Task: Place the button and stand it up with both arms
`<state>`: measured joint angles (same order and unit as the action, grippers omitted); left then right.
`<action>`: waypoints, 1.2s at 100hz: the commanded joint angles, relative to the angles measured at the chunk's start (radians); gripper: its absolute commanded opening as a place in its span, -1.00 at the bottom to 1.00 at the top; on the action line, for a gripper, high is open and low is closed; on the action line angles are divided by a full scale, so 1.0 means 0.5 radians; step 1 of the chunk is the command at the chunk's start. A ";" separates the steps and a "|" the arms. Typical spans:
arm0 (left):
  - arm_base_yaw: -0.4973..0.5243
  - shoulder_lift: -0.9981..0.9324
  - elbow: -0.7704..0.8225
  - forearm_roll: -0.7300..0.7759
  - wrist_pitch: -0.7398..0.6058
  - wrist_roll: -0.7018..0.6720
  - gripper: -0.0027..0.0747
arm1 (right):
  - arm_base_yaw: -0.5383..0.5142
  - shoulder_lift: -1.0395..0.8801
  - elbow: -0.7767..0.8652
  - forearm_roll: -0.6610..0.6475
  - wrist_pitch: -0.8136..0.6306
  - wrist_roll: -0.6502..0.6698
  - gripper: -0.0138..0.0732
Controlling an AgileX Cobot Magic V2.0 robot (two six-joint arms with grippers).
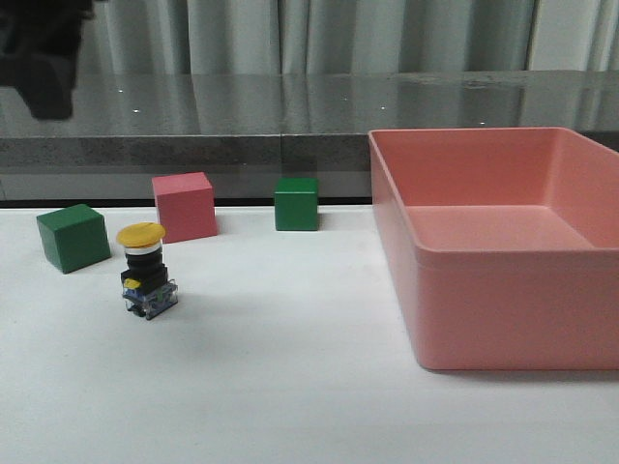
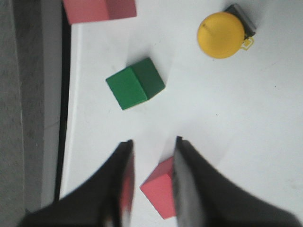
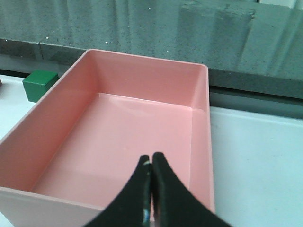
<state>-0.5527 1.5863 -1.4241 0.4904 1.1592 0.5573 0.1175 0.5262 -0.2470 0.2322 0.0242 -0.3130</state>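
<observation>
The button (image 1: 145, 273) stands upright on the white table at the left, yellow cap on top, black body, clear base block down. In the left wrist view I see its yellow cap (image 2: 221, 34) from above. My left gripper (image 2: 152, 142) is open and empty, high above the table and well away from the button. A blurred dark part of the left arm (image 1: 39, 58) shows at the top left of the front view. My right gripper (image 3: 151, 158) is shut and empty above the pink bin (image 3: 201, 118). It does not show in the front view.
The large pink bin (image 1: 426, 290) fills the right of the table. Behind the button are a green cube (image 1: 73, 237), a red cube (image 1: 184, 205) and a second green cube (image 1: 295, 203). Another red cube (image 2: 158, 191) lies under my left fingers. A grey ledge (image 1: 193, 150) runs behind.
</observation>
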 commanded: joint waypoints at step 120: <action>0.435 -2.639 2.298 -1.796 -1.902 -0.112 -0.98 | -0.012 -0.003 -0.053 0.005 -0.153 -0.003 -0.94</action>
<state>-0.3372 0.2692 -0.2500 -0.3806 0.3265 0.5114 0.1175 0.5262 -0.2470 0.2322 0.0242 -0.3130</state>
